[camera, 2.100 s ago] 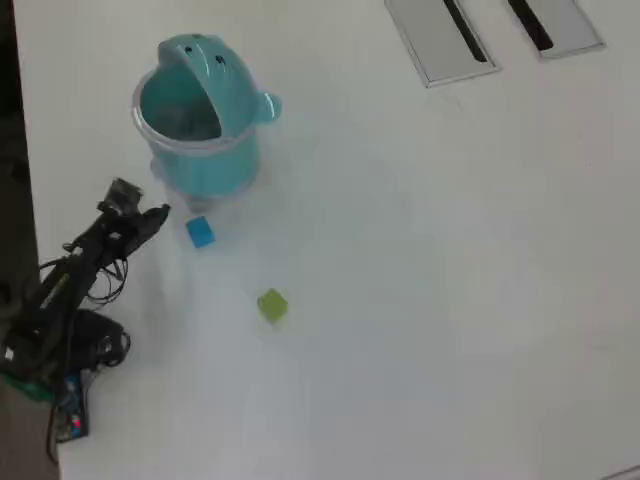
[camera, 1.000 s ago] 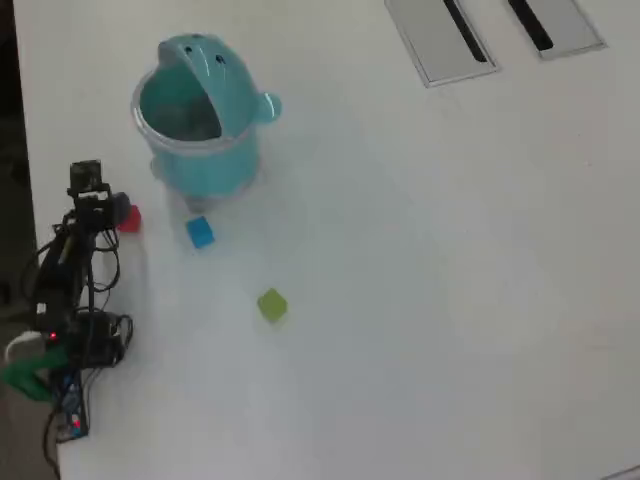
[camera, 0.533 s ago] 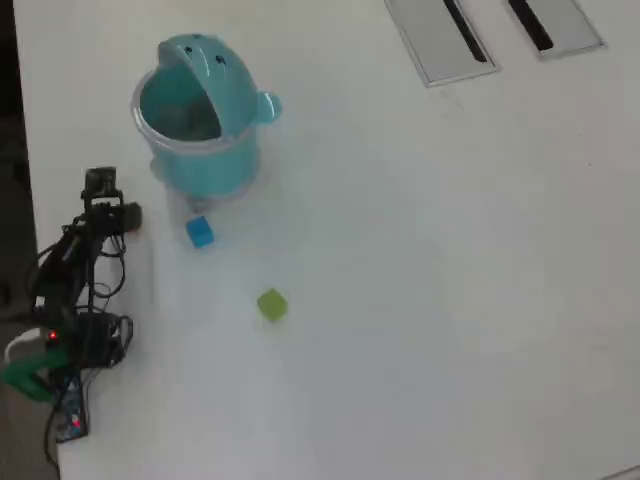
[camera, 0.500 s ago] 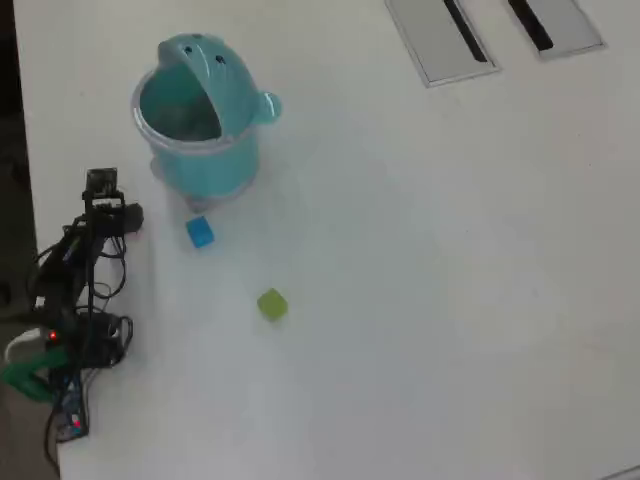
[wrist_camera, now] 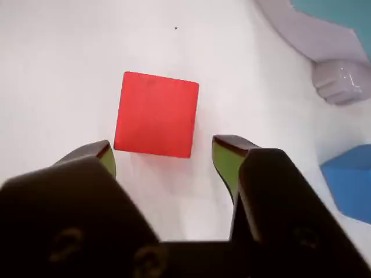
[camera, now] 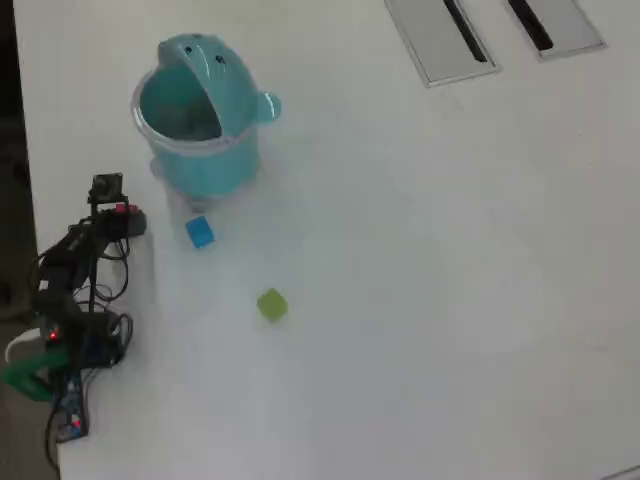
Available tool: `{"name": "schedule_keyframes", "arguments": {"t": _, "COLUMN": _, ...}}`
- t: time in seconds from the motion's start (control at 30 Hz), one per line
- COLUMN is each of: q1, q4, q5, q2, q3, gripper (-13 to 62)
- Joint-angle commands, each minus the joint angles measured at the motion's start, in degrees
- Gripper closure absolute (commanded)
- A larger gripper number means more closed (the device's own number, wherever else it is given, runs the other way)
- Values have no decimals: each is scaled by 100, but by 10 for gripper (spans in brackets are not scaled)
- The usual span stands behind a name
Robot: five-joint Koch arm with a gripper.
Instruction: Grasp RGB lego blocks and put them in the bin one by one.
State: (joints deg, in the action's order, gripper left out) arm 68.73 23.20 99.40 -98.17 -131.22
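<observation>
In the wrist view a red block [wrist_camera: 156,114] lies flat on the white table, just ahead of my gripper [wrist_camera: 164,155], which is open with its green-lined fingertips apart on either side of the block's near edge. A blue block [wrist_camera: 349,180] shows at the right edge, and the bin's teal wall [wrist_camera: 336,13] fills the top right corner. From overhead, my gripper [camera: 122,216] sits left of the blue block [camera: 200,232], with only a sliver of the red block [camera: 122,209] showing. The yellow-green block [camera: 271,305] lies further down-right. The teal bin [camera: 197,115] stands above with its lid flipped up.
Two flat grey slotted plates [camera: 441,38] [camera: 553,22] lie at the top right of the overhead view. The arm's base and cables [camera: 62,345] sit at the table's left edge, beside a dark strip beyond the table.
The arm swung from beside the blue block to the left, then moved over the red block and came down, so the block is now almost hidden under the gripper from overhead.
</observation>
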Motion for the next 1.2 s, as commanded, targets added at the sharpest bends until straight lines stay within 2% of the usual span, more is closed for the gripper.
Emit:
{"name": "schedule_keyframes", "arguments": {"t": 0.0, "q1": 0, "q4": -316, "q5": 44, "q2": 53, "q3": 387, "gripper": 198}}
{"name": "schedule_keyframes", "arguments": {"t": 0.53, "q1": -9, "q4": -756, "q5": 18, "q2": 879, "q3": 879, "gripper": 207}}
{"name": "schedule_keyframes", "arguments": {"t": 0.7, "q1": 0, "q4": -747, "q5": -123, "q2": 870, "q3": 888, "gripper": 283}}
{"name": "schedule_keyframes", "arguments": {"t": 0.8, "q1": 9, "q4": -747, "q5": -123, "q2": 835, "q3": 888, "gripper": 285}}
{"name": "schedule_keyframes", "arguments": {"t": 0.93, "q1": 9, "q4": -747, "q5": -123, "q2": 624, "q3": 782, "gripper": 323}}
{"name": "schedule_keyframes", "arguments": {"t": 1.17, "q1": 9, "q4": -686, "q5": -123, "q2": 158, "q3": 580, "gripper": 324}}
